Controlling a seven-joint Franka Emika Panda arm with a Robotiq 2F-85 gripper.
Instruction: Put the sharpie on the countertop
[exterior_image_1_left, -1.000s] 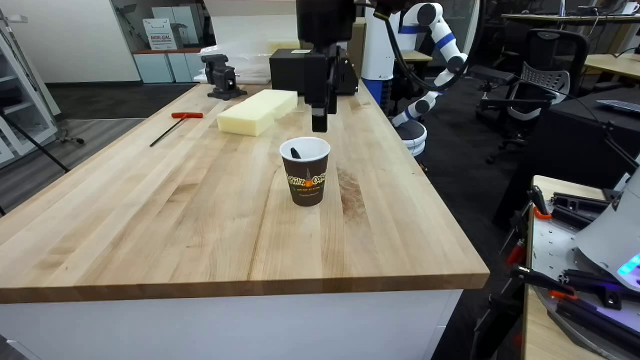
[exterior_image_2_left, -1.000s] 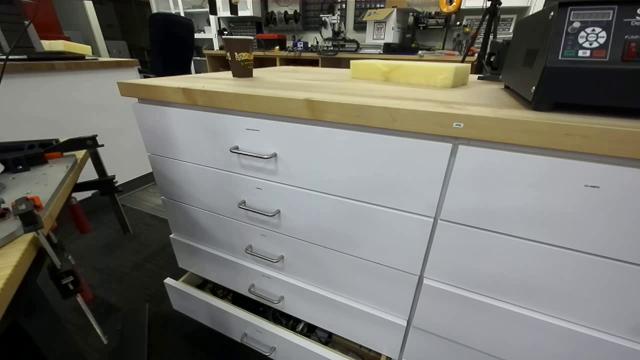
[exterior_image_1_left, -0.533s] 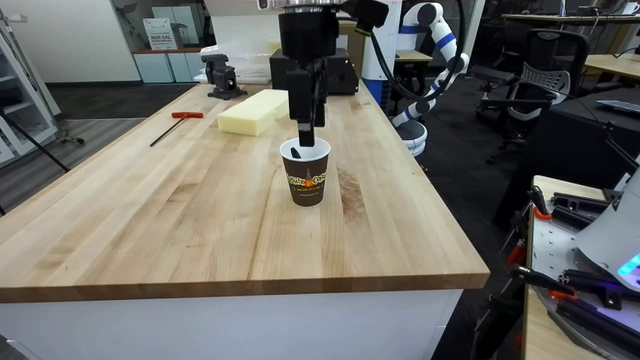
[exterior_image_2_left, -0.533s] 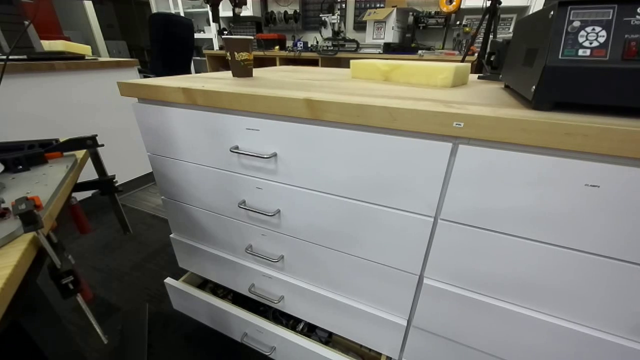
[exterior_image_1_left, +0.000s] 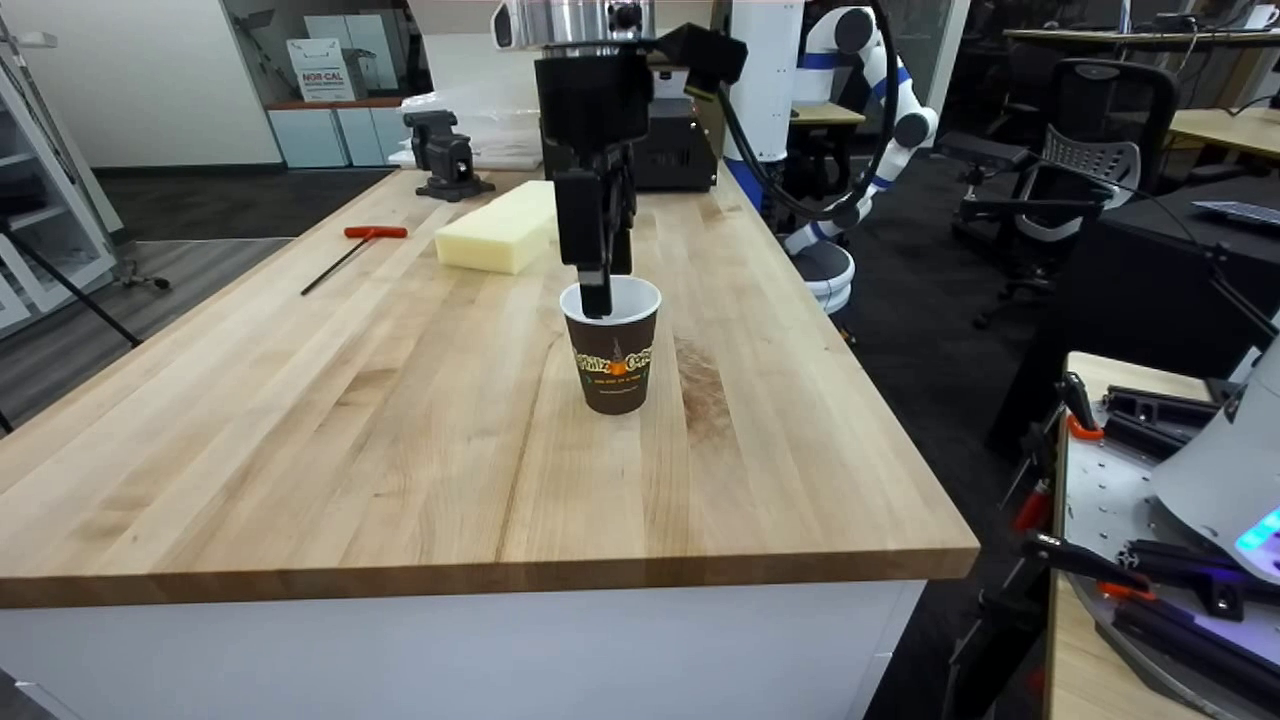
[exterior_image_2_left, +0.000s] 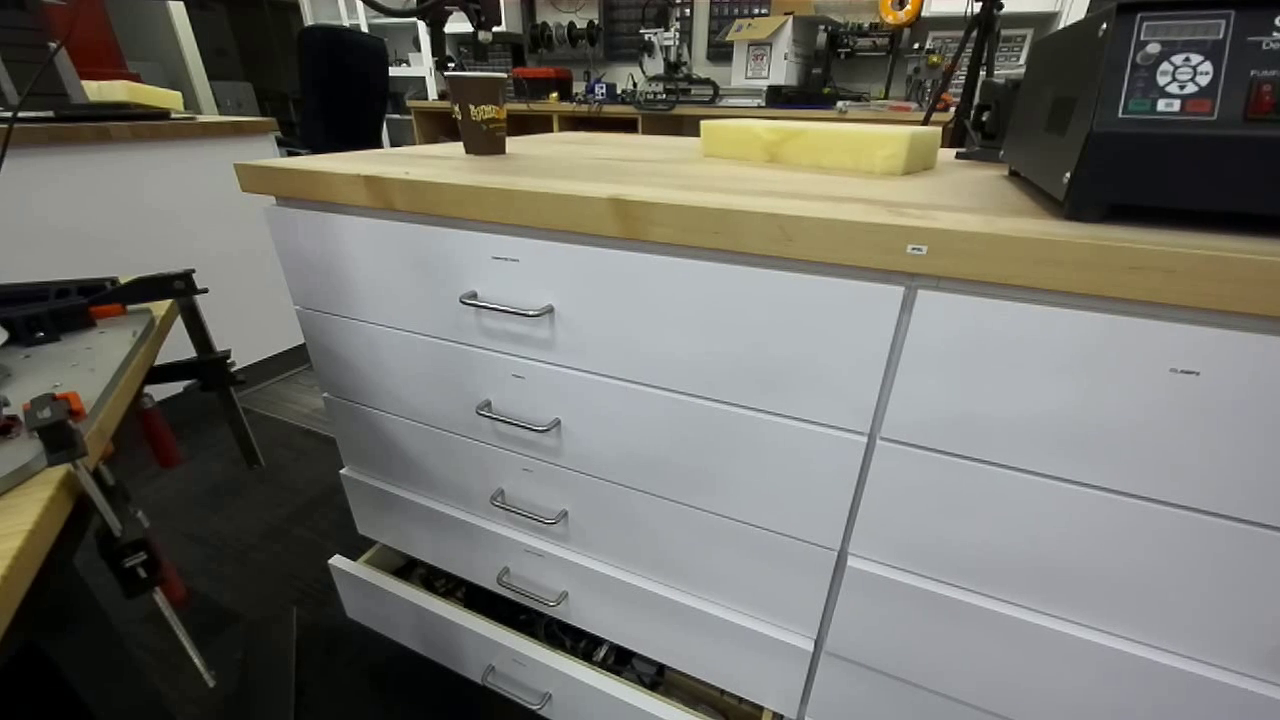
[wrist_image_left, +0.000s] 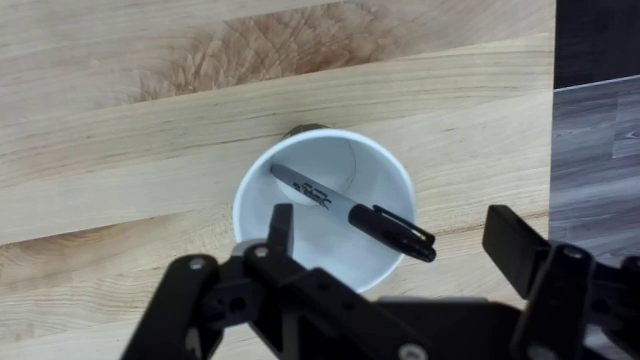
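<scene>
Sharpie is lying at a slant inside the paper cup in the wrist view, its grey end pointing down into the cup and its black cap crossing the rim. We are seeing the gripper with its two fingers standing wide apart: one is overlapping the cup's mouth, the other is standing beyond the rim, and the sharpie is lying apart from both. Underneath, the countertop is supporting the cup.

In an exterior view, the gripper is pointing straight down at the cup, and its lower end is overlapping the cup's mouth. The sharpie is being hidden here, and we are taking the finger spread from the wrist view. Behind the cup, a yellow block and a red-handled tool are resting on the countertop.

In an exterior view, the cup is standing upright near a corner of the countertop, its wall concealing the sharpie. Dark parts of the gripper are showing above, too few for us to judge the fingers. Farther along, a black machine is resting.
</scene>
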